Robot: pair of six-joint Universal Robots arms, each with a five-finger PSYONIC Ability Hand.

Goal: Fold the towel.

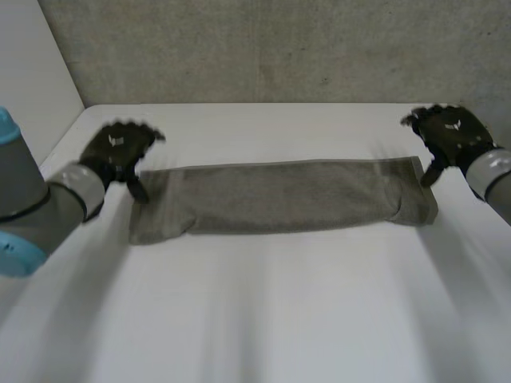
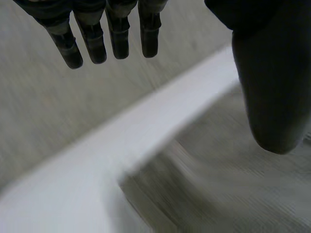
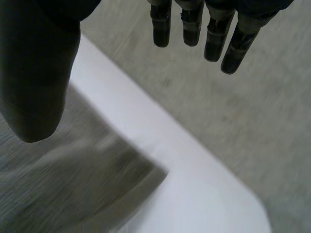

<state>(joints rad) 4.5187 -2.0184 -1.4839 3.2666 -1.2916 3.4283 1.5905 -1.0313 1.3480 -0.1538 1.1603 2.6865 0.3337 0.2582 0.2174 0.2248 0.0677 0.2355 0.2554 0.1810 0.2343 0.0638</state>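
White table (image 1: 255,319), folded grey towel (image 1: 279,199) stretched between left hand (image 1: 116,152) and right hand (image 1: 451,136), both hands' fingers (image 2: 116,39) straight, gripping nothing.

The towel (image 1: 279,195) lies on the table (image 1: 263,319), stretched long from side to side. The left hand (image 1: 118,150) is just by its left end — the right hand (image 1: 449,136) is just by its right end. A wall (image 1: 263,48) stands behind the table.
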